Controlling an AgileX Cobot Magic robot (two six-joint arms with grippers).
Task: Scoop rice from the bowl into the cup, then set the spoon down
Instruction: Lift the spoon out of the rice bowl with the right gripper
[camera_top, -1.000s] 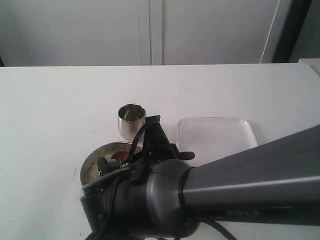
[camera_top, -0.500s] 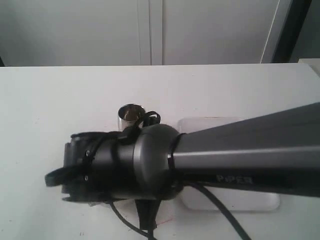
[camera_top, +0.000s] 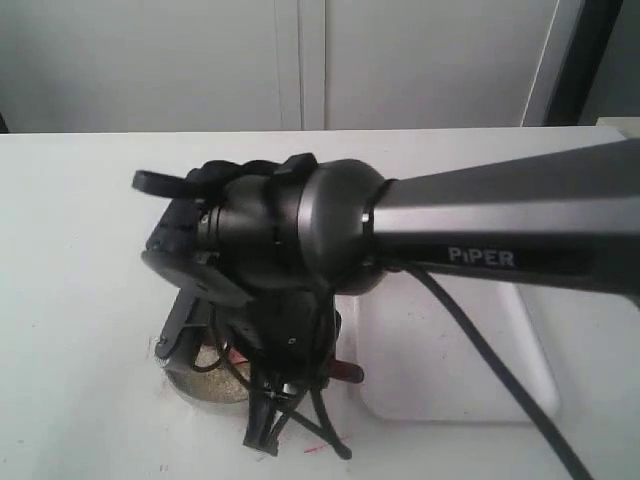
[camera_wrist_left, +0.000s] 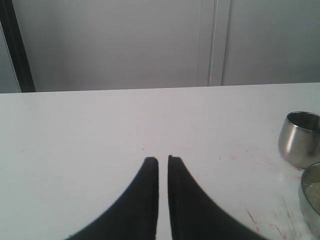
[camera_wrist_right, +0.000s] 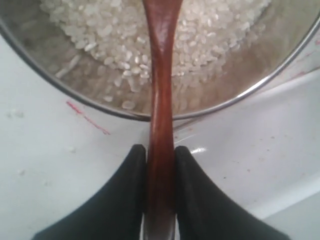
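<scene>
My right gripper (camera_wrist_right: 160, 149) is shut on the slim handle of the dark reddish-brown wooden spoon (camera_wrist_right: 161, 75). The spoon reaches over the rim of the steel bowl (camera_wrist_right: 75, 92), and its scoop end lies in the white rice (camera_wrist_right: 125, 30). In the exterior view the right arm's wrist hangs over the bowl (camera_top: 200, 385) and hides the cup. The left wrist view shows the steel cup (camera_wrist_left: 300, 137) standing upright beside the bowl's edge (camera_wrist_left: 311, 197). My left gripper (camera_wrist_left: 163, 159) is part open and empty, over bare table and apart from both.
A clear plastic tray (camera_top: 450, 370) lies on the white table just right of the bowl. A few loose grains (camera_wrist_right: 15, 114) and red marks dot the tabletop by the bowl. A grey cabinet wall stands behind the table.
The right arm has risen and its wrist has tipped downward over the bowl. The arm now covers the cup in the exterior view.
</scene>
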